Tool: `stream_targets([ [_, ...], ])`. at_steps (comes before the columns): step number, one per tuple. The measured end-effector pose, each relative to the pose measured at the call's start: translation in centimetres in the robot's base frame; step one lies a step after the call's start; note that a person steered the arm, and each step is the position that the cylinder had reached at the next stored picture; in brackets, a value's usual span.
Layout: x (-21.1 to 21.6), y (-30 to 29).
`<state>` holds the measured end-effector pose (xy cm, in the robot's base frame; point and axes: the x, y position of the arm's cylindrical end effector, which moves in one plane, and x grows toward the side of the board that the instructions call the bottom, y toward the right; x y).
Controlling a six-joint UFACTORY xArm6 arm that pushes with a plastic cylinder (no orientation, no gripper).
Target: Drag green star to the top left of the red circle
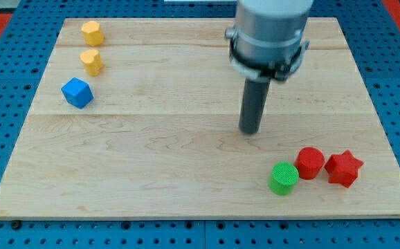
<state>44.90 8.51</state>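
In the camera view, on the wooden counter (151, 145): red circle (310, 163) as landmark, toward the view's bottom right. Touching its lower left, the only green block (284, 178), looking round rather than star-shaped, taken here as the task's thing. Just right of the red circle, a red star (343, 168). Up and left of the red circle, near but apart, my tip (250, 131), touching no block. Tool only a plain rod: nothing to spread or pinch. Probably the approach step. Next, likely needed: going round below the green block, then pushing it upward past the circle's left side without disturbing the circle.
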Motion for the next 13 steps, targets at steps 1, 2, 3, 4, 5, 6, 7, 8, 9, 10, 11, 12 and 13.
stream_targets([
  [1,-9.7,6.7],
  [2,-17.1,7.6],
  [3,-19.6,3.9],
  [4,-16.0,2.3],
  [5,-14.7,-0.6],
  [6,-14.9,-2.9],
  [7,-11.8,-3.3],
  [8,-9.3,-0.8],
  [9,-6.8,1.4],
  [10,-4.0,3.1],
  [11,0.5,2.9],
  [12,2.6,3.9],
  [13,1.7,-7.1],
])
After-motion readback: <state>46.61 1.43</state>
